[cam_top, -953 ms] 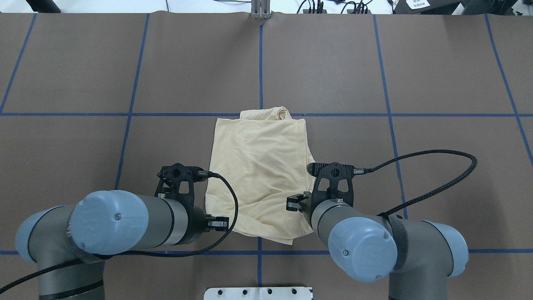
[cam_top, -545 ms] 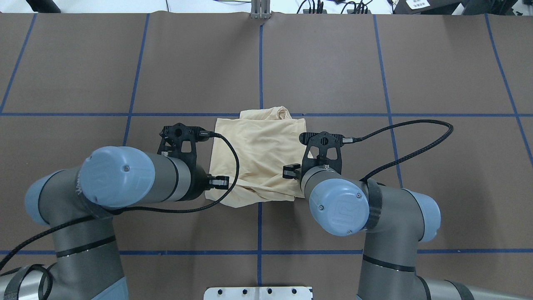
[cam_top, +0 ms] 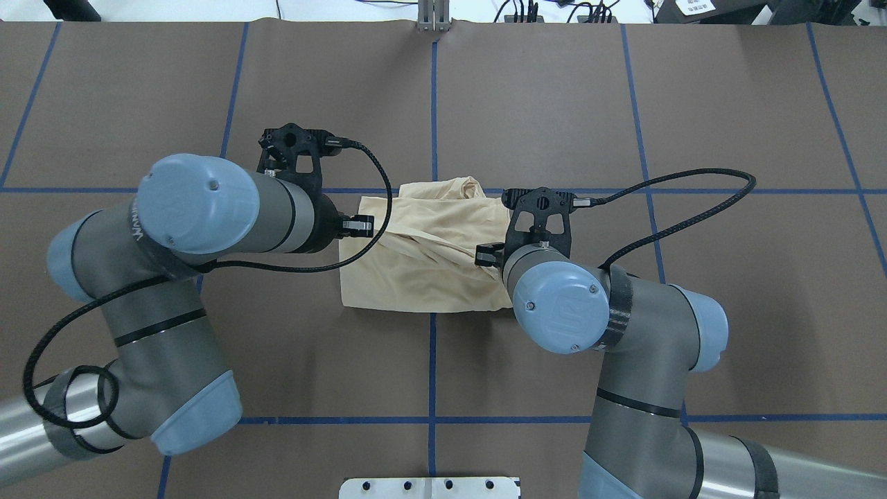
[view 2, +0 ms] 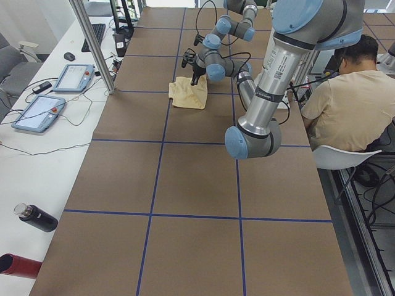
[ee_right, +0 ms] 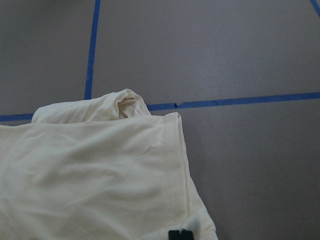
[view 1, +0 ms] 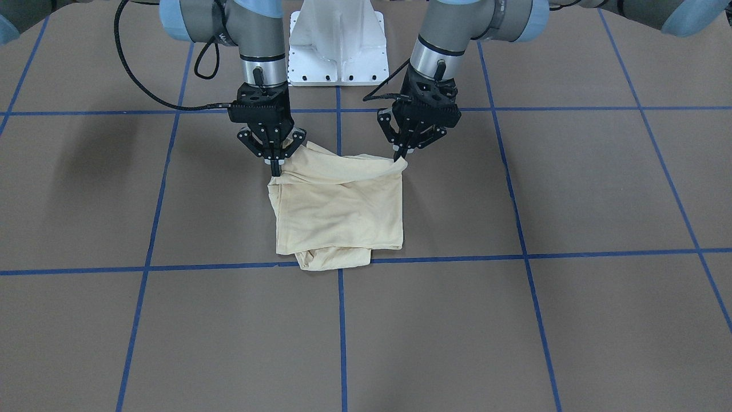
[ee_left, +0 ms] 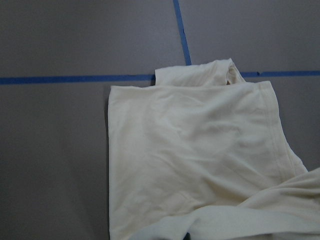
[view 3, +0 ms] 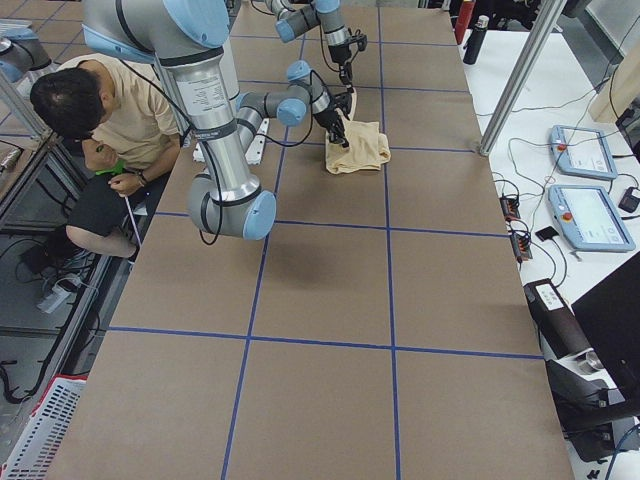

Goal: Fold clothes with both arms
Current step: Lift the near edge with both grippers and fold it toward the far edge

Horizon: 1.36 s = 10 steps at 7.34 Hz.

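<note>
Both my pinches are clamped on cloth: my left gripper (view 1: pixel 398 155) has one raised corner of the shirt (view 1: pixel 340 212), and my right gripper (view 1: pixel 275 167) has the other. The rest lies flat on the table (view 1: pixel 514 320), just ahead of and below my fingertips. My worry is that this fabric's thin, so a corner could slide out mid-carry. If one gripper runs ahead, the fold lands crooked. That bunched lump (view 1: pixel 334 260) beyond my fingers probably won't flatten either.
</note>
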{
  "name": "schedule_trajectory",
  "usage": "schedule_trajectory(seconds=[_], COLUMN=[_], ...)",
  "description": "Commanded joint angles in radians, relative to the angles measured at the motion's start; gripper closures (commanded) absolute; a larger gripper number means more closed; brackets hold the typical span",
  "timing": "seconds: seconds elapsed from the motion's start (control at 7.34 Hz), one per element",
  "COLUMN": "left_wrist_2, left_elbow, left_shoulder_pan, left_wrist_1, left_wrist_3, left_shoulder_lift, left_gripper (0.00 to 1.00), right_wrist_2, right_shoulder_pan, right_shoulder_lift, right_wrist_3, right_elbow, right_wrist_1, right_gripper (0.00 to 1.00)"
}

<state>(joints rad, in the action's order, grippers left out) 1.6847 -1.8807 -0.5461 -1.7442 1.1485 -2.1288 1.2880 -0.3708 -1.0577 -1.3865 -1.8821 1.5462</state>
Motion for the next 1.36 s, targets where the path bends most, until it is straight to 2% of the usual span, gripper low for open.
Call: schedule_trajectory(seconds=[0.0,0.41,0.54,0.68,0.95,1.09,1.23], left_wrist_2=[-0.008,-0.008,-0.008,-0.008,0.004,0.007,0.059], left_elbow=[0.15,0.297,0.325,0.331,0.324,0.318,0.316], left_shoulder_pan=[-0.029,-0.046,-0.052,-0.058,-0.099,-0.116,-0.133], left_wrist_1=[-0.033,-0.16,-0.197,-0.207,-0.225,-0.225,-0.227], left_wrist_3=[-0.031,-0.059,-0.061,-0.12,-0.185,-0.247,-0.277], left_shoulder_lift=[-0.072,-0.074,-0.074,-0.076,-0.071,-0.062,-0.048], left_gripper=[1.0,1.0,0.67,0.01,0.0,0.0,0.0], right_wrist_2=[0.001,0.004,0.055,0.079,0.3,0.316,0.314], right_shoulder_pan=[-0.039,-0.068,-0.097,-0.123,-0.199,-0.198,-0.182], right_shoulder_lift=[0.085,0.102,0.102,0.108,0.133,0.154,0.177], right_wrist_3=[0.009,0.017,0.047,0.091,0.154,0.15,0.133], right_elbow=[0.116,0.205,0.243,0.256,0.238,0.232,0.232], right_wrist_1=[-0.001,-0.021,-0.081,-0.102,-0.101,-0.097,-0.09], right_gripper=[1.0,1.0,0.4,0.01,0.0,0.0,0.0])
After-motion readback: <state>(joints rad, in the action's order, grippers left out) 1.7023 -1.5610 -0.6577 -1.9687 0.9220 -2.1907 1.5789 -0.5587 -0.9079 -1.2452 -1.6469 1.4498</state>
